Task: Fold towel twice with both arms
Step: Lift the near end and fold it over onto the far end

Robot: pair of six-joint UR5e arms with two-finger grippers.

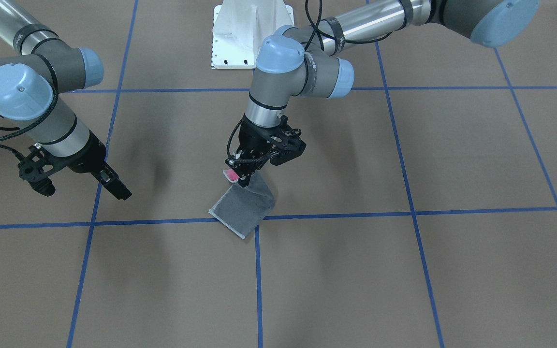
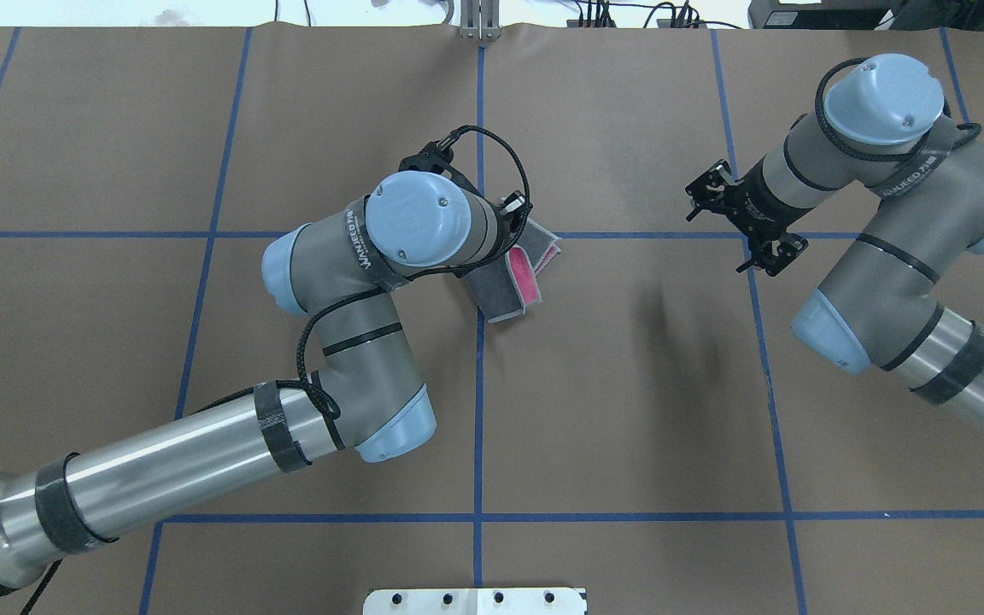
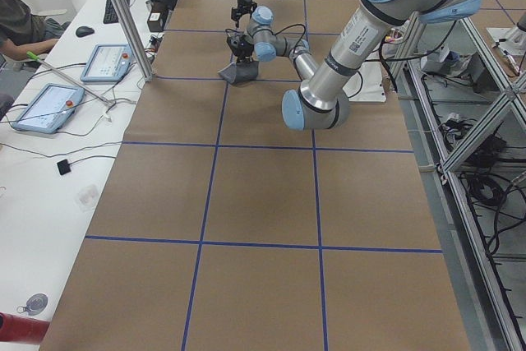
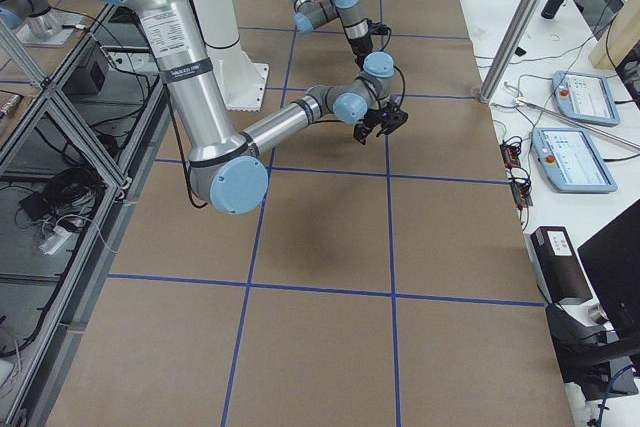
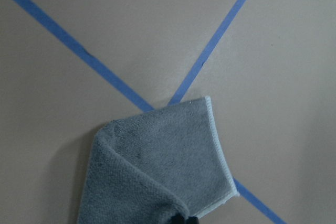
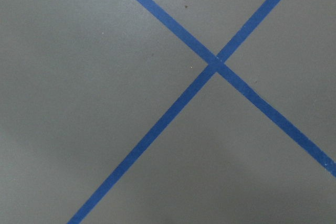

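Observation:
The towel (image 1: 244, 205) is folded with its grey face out, and a strip of pink shows at the lifted corner (image 2: 523, 275). My left gripper (image 1: 240, 178) is shut on that corner and holds it up. The towel's lower edge rests on the table by a tape crossing. The left wrist view shows the grey cloth (image 5: 157, 171) with its light hem hanging below the fingers. My right gripper (image 1: 120, 191) hovers well away from the towel, open and empty. Its wrist view shows only a tape crossing (image 6: 216, 65).
Brown paper covers the table (image 1: 404, 280), which is marked with a grid of blue tape lines (image 1: 336, 215). The white pedestal base (image 1: 252, 34) stands behind the towel. Tablets (image 3: 45, 108) and cables lie on a side bench outside the work area.

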